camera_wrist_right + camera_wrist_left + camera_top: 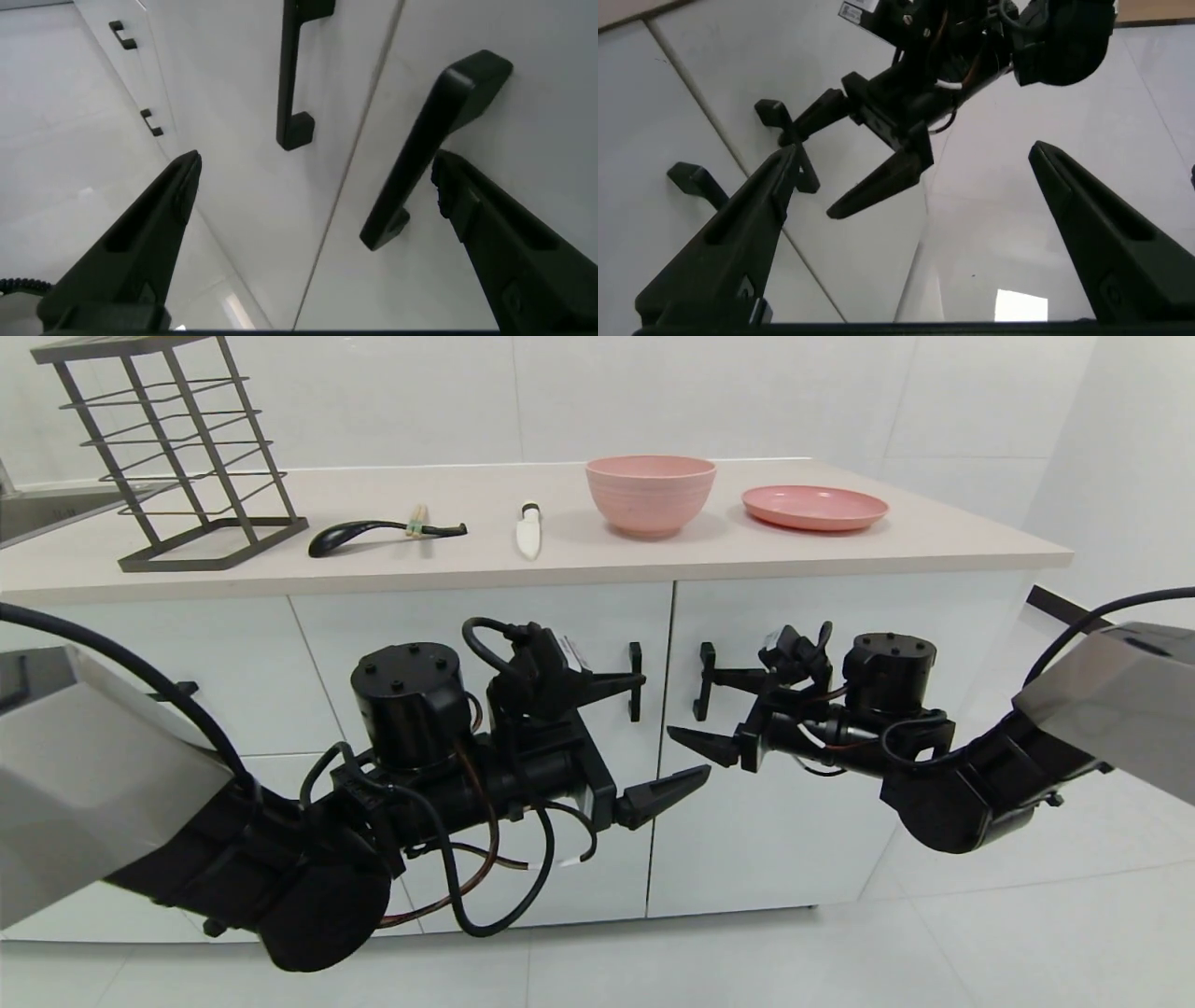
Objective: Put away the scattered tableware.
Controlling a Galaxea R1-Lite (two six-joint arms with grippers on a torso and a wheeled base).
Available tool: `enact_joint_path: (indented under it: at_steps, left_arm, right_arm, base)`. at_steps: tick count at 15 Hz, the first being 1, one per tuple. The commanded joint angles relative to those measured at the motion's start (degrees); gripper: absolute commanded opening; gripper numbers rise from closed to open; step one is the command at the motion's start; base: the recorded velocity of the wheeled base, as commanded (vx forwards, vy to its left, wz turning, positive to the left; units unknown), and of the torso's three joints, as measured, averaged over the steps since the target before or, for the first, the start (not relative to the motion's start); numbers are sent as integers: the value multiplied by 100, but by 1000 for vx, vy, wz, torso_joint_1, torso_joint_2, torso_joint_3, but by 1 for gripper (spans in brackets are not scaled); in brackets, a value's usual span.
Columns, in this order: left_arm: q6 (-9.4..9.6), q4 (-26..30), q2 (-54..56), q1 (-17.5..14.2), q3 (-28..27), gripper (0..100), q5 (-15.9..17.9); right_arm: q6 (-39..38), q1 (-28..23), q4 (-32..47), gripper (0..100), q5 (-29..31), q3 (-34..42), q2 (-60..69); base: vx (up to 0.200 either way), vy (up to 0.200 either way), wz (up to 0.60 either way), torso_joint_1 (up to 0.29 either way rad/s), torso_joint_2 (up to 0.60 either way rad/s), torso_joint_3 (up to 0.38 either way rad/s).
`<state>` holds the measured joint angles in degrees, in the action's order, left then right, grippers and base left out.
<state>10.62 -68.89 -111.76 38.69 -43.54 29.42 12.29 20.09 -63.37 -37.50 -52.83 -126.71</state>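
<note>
Head view, taken from in front of a white cabinet. The counter spans the upper part of the frame and carries all the tableware. From left to right:

- A dark wire rack stands upright at the upper left.
- A black spoon lies flat just right of the rack, bowl end toward it. A short pale stick-like piece crosses its handle.
- A small white utensil with a dark cap lies apart from the spoon, near the front edge.
- A pink bowl stands upright at upper centre.
- A pink plate lies flat to the right of the bowl, near it but not touching.

Both arms are below the counter's edge, in front of the cabinet doors.

- **Left arm:** the left gripper is at centre frame and points right. Its fingers are spread wide with nothing between them. The upper fingertip overlaps the left door handle in the picture; whether they touch cannot be told.
- **Right arm:** the right gripper faces the left one from the right. Its fingers are likewise wide apart and hold nothing, and the tips are close to the right door handle.

The two grippers are near each other, tips almost level, and well apart from every item on the counter. In the right wrist view the two black handles show between that gripper's spread fingers.
</note>
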Motion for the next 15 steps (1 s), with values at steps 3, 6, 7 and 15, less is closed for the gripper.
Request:
enact_joint_path:
  at_steps: [3, 6, 7, 15]
  left_arm:
    - [-113, -11, -267, 7, -216, 100, 38]
    - [-341, -19, -320, 42, -330, 100, 310]
    - [-341, -46, -399, 33, -453, 100, 346]
    - [-631, -257, -1128, 68, -1429, 100, 249]
  right_arm:
    - [2, 56, -9, 100, -302, -306, -275]
    - [2, 30, -18, 100, -706, -78, -205]
    - [2, 30, -35, 100, -864, 89, -12]
    - [19, -84, -97, 100, -1594, 1961, 1623]
  base:
    - [0, 0, 0, 0, 0, 0]
    - [0, 0, 0, 0, 0, 0]
    - [0, 0, 0, 0, 0, 0]
    - [0, 0, 0, 0, 0, 0]
